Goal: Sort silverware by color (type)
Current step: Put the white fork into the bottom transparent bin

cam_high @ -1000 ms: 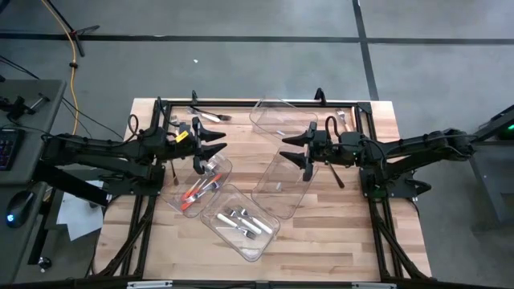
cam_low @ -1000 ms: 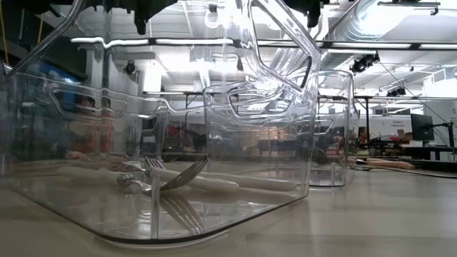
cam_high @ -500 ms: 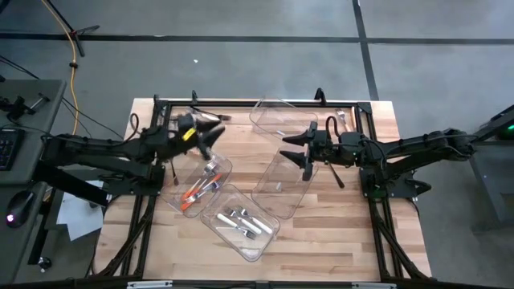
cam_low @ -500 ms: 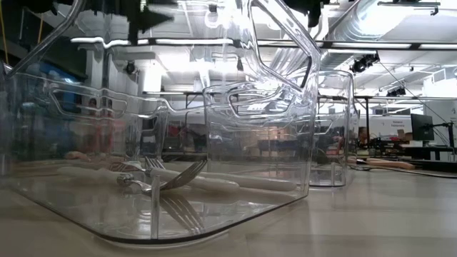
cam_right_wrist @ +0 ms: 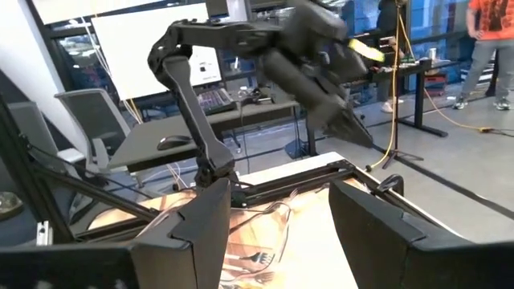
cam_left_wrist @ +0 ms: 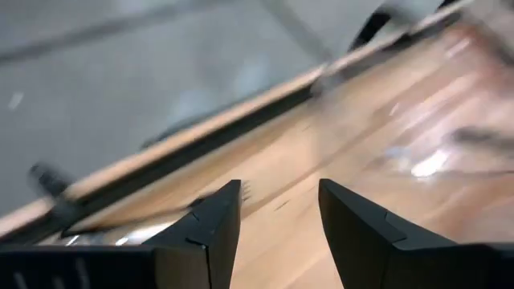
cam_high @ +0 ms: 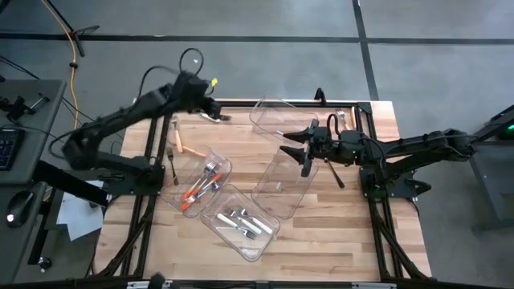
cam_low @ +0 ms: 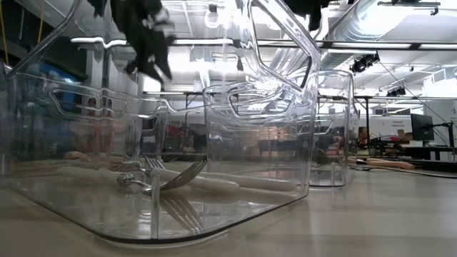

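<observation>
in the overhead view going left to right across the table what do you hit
black utensil → loose orange-handled utensils → bin with orange-handled silverware → bin with white-handled silverware → right end effector → dark utensil

Overhead view of the wooden table (cam_high: 337,233). Left gripper (cam_high: 210,108), fingers apart, at the far edge above dark cutlery (cam_high: 215,116). Right gripper (cam_high: 299,144), fingers apart, over an empty clear bin (cam_high: 277,186). Orange-handled silverware (cam_high: 197,191) lies in a left bin; white-handled silverware (cam_high: 241,222) in the nearest bin. Several orange-handled pieces lie loose.
</observation>
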{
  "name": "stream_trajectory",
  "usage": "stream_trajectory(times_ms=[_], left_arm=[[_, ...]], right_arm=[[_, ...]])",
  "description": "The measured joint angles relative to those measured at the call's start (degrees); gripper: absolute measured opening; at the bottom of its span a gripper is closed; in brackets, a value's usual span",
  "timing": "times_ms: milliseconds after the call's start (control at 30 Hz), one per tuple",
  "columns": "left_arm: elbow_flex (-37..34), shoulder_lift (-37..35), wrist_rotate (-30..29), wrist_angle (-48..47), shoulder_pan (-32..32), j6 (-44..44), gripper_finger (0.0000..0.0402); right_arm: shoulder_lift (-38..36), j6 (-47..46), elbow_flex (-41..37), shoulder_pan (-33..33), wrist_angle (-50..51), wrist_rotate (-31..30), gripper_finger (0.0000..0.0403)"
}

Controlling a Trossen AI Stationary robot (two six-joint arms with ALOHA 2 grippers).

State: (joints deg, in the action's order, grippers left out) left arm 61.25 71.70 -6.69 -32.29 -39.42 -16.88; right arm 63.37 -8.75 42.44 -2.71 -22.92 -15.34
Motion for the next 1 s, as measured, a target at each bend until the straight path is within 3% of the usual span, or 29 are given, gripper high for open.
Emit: stream_trajectory(times_ms=[200,533,700,1000], left_arm=[[5.6,14.2,5.0,-9.0,-9.2,5.9,0.0156],[6.7,32.5,5.2,-9.9,-13.6,18.9,0.0156],[6.7,35.7,5.1,-8.9,-13.1,26.8,0.0156],[6.7,33.9,4.0,-3.9,-12.6,33.2,0.0156]], right_arm=[[0.0,-0.3,0.0,0.1,0.1,-0.1,0.0197],[0.0,-1.9,0.0,0.1,3.2,0.0,0.0197],[0.0,-4.4,0.0,0.1,3.8,-1.2,0.0197],[0.0,-6.2,0.0,0.1,3.8,-1.6,0.0197]])
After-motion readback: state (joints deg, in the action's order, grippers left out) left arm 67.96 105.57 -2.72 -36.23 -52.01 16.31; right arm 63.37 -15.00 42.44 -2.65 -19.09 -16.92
